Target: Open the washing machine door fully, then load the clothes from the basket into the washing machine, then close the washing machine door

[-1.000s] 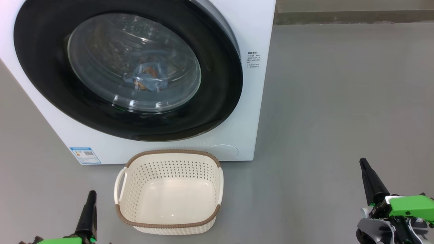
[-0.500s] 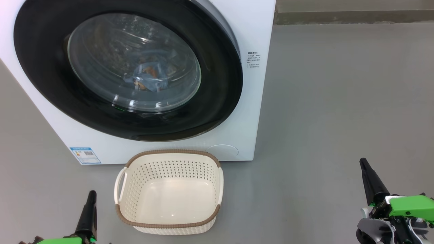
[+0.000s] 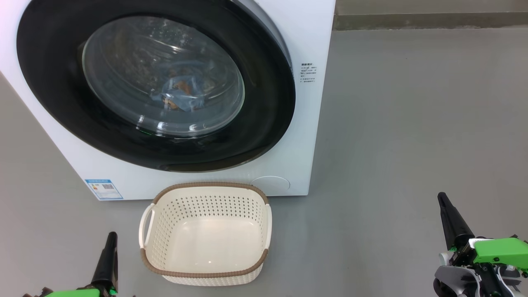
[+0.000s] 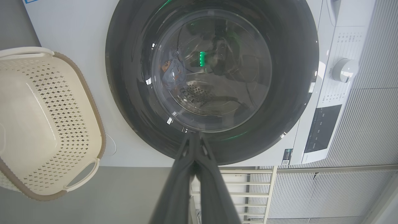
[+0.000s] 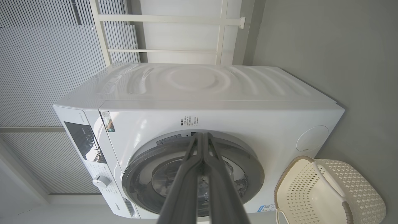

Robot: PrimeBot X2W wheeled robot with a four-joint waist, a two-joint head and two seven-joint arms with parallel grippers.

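Observation:
The white washing machine [image 3: 307,103] fills the upper left of the head view. Its round black-rimmed door [image 3: 53,95] lies shut against the front. Through the glass bowl, light blue clothes [image 3: 179,97] with orange-brown prints lie in the drum; they also show as clothes [image 4: 171,70] in the left wrist view. The cream basket [image 3: 206,194] with a brown rim stands on the floor before the machine, with nothing inside. My left gripper [image 3: 110,239] rests low at its left, shut. My right gripper [image 3: 442,198] rests far to the right, shut. Both hold nothing.
Grey floor [image 3: 412,123] spreads to the right of the machine. A wall base [image 3: 429,18] runs along the back. A blue label [image 3: 103,189] and a round cover [image 3: 270,183] sit low on the machine's front. The control panel with a knob [image 4: 345,70] shows in the left wrist view.

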